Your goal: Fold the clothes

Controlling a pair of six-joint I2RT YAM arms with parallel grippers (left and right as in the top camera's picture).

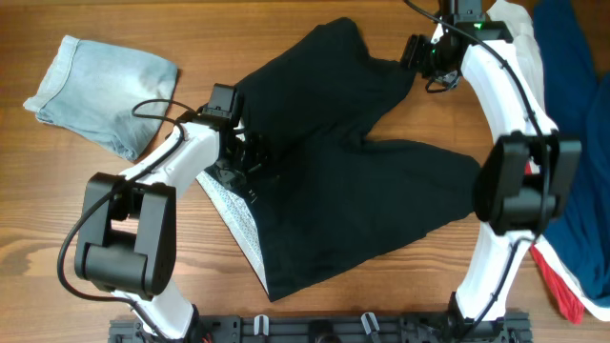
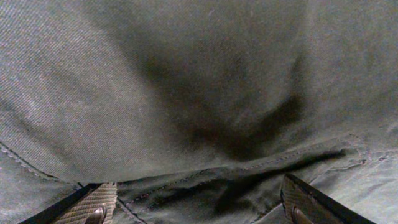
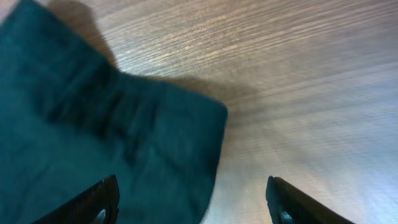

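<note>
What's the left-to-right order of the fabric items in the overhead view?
light-blue denim shorts → black shorts → dark blue cloth at the right edge.

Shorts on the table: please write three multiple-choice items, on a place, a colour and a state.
1. Where do the denim shorts lie? A) top left of the table B) floor C) in a hand
2. The black shorts' inner waistband is: A) red B) pale grey C) yellow
3. The right hand is: A) shut on cloth B) shut empty C) open
1A, they lie at the overhead view's top left; 2B, a speckled grey strip shows; 3C, its fingers stand wide apart.
</note>
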